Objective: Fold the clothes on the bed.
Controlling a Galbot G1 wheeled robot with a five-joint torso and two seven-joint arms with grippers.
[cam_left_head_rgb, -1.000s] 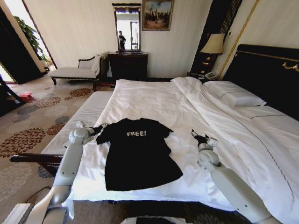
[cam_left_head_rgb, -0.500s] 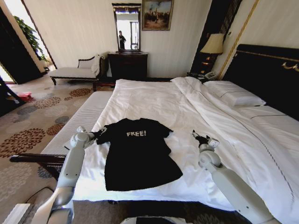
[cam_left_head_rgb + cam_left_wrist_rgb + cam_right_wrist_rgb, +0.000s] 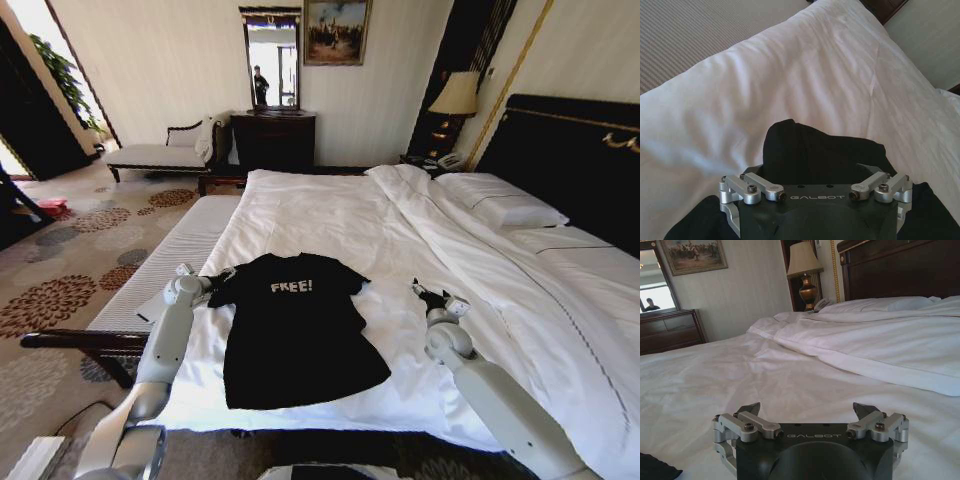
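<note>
The clothes are one black T-shirt (image 3: 300, 325) with white "FREE!" lettering, lying flat near the front edge of the bed (image 3: 330, 215). My left gripper (image 3: 218, 277) is at the shirt's left sleeve. In the left wrist view the left gripper (image 3: 817, 172) is open, with the black sleeve (image 3: 805, 150) bunched between its spread jaws. My right gripper (image 3: 425, 295) rests low over the white sheet to the right of the shirt, apart from it. The right wrist view shows the right gripper (image 3: 810, 412) open, with nothing between its fingertips (image 3: 752, 408).
A pale striped bench (image 3: 175, 255) runs along the bed's left side. Pillows (image 3: 500, 205) and the dark headboard (image 3: 570, 160) are at the right. A chaise (image 3: 160, 152), a dark dresser (image 3: 273, 140) and a lamp (image 3: 457, 95) stand by the far wall.
My left arm has moved right, bringing its gripper in over the shirt's left sleeve. The right arm has hardly moved.
</note>
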